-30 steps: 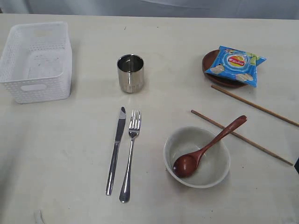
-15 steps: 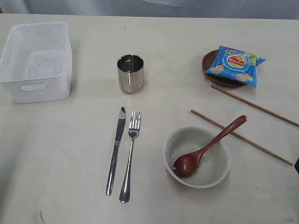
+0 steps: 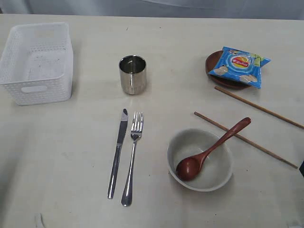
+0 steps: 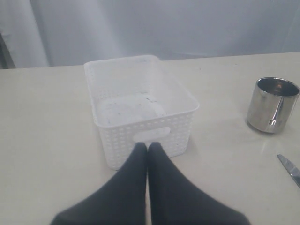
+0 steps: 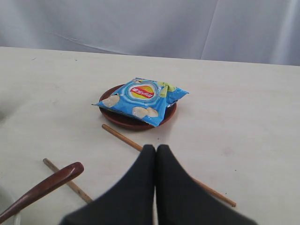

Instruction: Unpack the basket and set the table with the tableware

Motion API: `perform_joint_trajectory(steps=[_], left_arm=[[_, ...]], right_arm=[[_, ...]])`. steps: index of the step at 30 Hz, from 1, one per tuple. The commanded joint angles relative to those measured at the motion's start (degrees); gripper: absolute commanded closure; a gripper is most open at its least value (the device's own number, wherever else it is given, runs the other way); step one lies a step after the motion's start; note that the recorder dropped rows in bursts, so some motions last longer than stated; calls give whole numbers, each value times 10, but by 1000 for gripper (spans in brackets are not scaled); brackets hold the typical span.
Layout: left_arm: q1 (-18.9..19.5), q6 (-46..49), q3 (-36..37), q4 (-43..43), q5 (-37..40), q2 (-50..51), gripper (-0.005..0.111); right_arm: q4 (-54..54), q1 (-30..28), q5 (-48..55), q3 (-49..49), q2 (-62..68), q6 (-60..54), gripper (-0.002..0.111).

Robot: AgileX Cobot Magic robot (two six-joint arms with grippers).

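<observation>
The only print in sight is on the blue chip bag (image 3: 240,66): a round red-and-yellow emblem whose lettering is too small to read. The bag lies across the dark brown plate (image 3: 221,79) and hides most of it, leaving only a rim. On the pale table (image 3: 66,142) the white basket (image 3: 38,61) sits at the far left corner, its floor bare. The steel cup (image 3: 132,74) stands upright near the middle, with the knife (image 3: 118,152) and fork (image 3: 132,156) side by side nearer the camera. The wooden spoon (image 3: 211,149) rests in the off-white bowl (image 3: 218,166), its handle crossing one chopstick (image 3: 259,147). The other chopstick (image 3: 259,107) runs off the right edge. The left tool (image 4: 147,149) is pressed closed and holds nothing, just before the basket's slot handle. The right tool (image 5: 155,150) is likewise closed and empty, above a chopstick.
</observation>
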Motion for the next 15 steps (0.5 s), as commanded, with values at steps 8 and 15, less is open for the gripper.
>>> perform_joint_trajectory(steps=[8, 15], left_arm=[[-4, 2, 1, 0, -1, -3, 107], [-4, 2, 1, 0, -1, -3, 107]], right_arm=[[-54, 1, -66, 2, -3, -6, 108], [18, 1, -491, 2, -3, 110, 108]])
